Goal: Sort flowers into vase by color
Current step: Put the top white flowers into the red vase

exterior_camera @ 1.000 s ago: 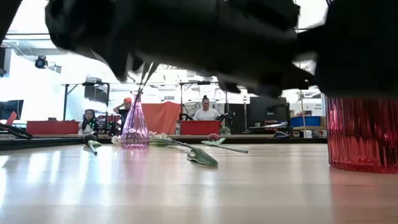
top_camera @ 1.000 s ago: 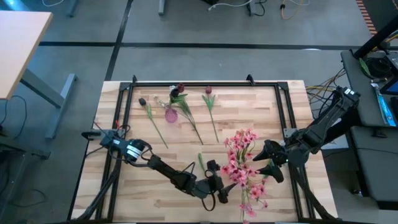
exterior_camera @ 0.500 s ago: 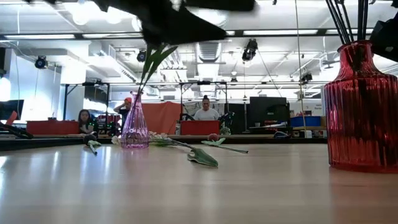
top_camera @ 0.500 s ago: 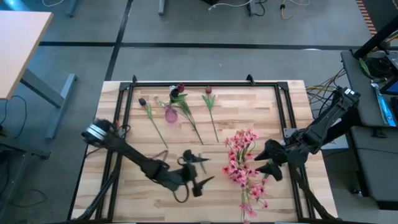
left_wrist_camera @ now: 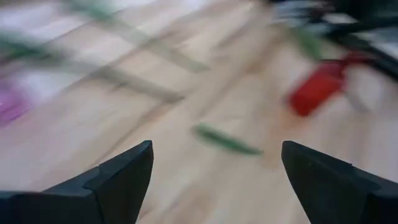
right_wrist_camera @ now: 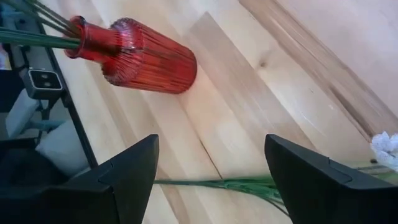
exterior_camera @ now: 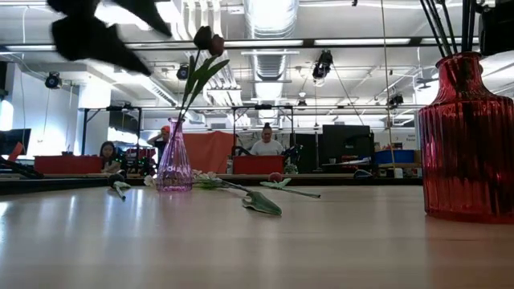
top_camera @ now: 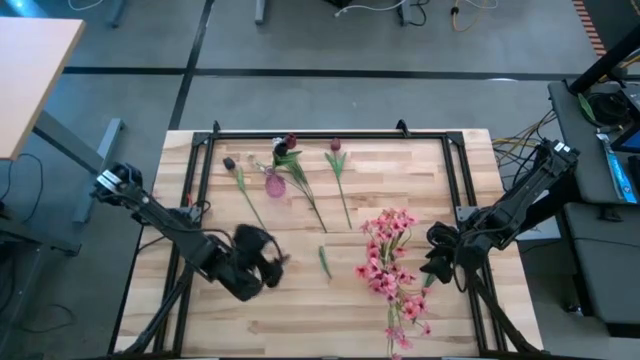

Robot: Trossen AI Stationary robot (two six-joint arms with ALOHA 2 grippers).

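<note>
Nearest, the red vase [exterior_camera: 466,136] stands at the front right holding the pink sprays [top_camera: 392,262], while the left gripper [left_wrist_camera: 214,171] hangs above bare wood at front left, fingers wide apart and empty, likely free for the next stem. The right gripper [right_wrist_camera: 211,168], also spread and empty, waits beside the red vase. Farther back, maroon tulips [top_camera: 338,170] lie around the pink vase [top_camera: 274,184], which already holds two.

Grey floor [top_camera: 330,95], light wood desk [top_camera: 25,70] at one corner, ceiling strip lights [exterior_camera: 353,42], seated people [exterior_camera: 266,143] beyond.
</note>
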